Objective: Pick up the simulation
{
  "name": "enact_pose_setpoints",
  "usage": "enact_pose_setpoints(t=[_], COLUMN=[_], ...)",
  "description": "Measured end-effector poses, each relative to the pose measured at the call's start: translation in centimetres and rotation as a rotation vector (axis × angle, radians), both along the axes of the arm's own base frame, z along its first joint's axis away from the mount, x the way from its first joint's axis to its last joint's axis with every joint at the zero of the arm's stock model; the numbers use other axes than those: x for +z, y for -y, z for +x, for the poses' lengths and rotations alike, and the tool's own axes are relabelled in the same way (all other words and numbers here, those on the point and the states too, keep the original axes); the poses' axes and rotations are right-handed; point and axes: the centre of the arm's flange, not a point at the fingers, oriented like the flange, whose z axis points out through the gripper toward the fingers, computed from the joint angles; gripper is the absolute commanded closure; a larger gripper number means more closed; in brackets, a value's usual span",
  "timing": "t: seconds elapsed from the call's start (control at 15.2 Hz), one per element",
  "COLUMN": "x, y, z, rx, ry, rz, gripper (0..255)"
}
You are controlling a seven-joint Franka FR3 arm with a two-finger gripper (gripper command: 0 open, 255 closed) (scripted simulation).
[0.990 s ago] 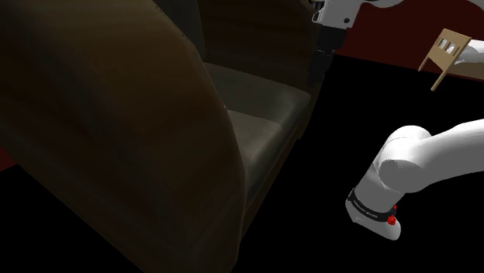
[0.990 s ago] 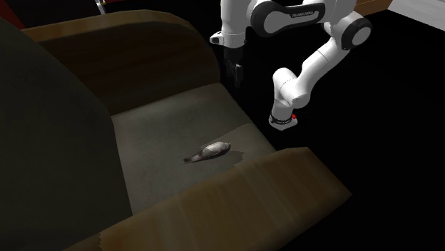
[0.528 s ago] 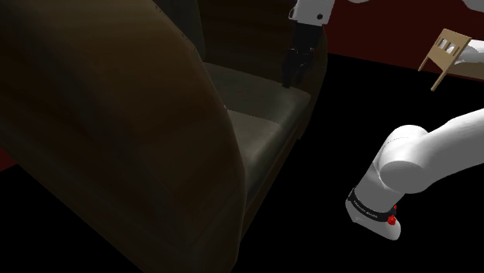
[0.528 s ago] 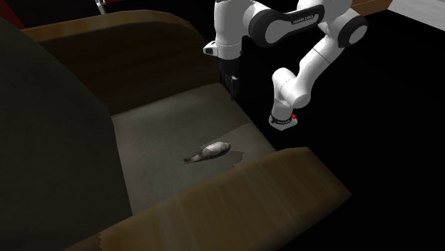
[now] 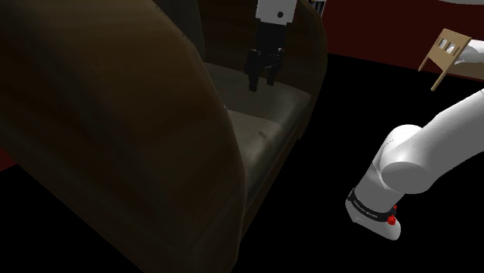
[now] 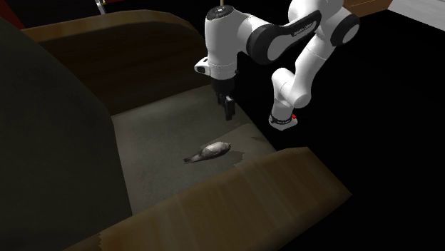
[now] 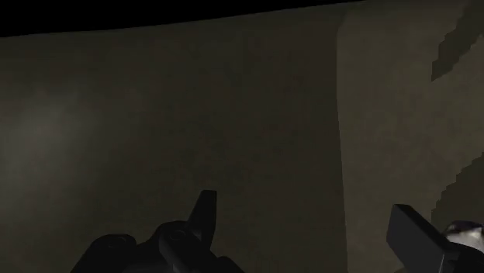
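A small grey, fish-shaped object (image 6: 209, 150) lies on the dark seat cushion (image 6: 164, 128) of a brown armchair, near the front armrest in the second exterior view. My gripper (image 6: 229, 110) hangs over the seat, a short way above and to the right of the object, with its fingers apart and nothing between them. The shoulder view has the gripper (image 5: 260, 80) pointing down at the seat (image 5: 267, 116). Through the wrist view, the open gripper (image 7: 306, 233) faces the bare cushion, and a pale bit of the object (image 7: 465, 228) shows just outside one finger (image 7: 411, 233).
The chair's tall brown armrests (image 6: 235, 192) (image 5: 116, 139) flank the seat on both sides. Its backrest (image 6: 50, 142) rises at the second exterior view's left. The arm's base (image 6: 283, 120) stands beside the chair over a black area. A light wooden piece (image 5: 446, 54) shows far right.
The gripper has moved from the seat's edge in over the cushion and come lower, closer to the grey object. The object has not moved.
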Motion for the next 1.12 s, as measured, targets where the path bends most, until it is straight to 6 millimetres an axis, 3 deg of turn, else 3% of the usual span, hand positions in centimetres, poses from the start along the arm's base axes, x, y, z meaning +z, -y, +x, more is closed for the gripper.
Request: enact_pose_setpoints(t=[0.66,0.86,1.12], x=[0.6,-0.2,-2.1], y=[-12.0,-13.6,-13.8], z=[6.6,7.3,7.5], rx=[-0.012,-0.015,-0.016], ry=[-0.015,-0.017,-0.017], rz=[-0.016,-0.018,-0.018], gripper=[0,0,0])
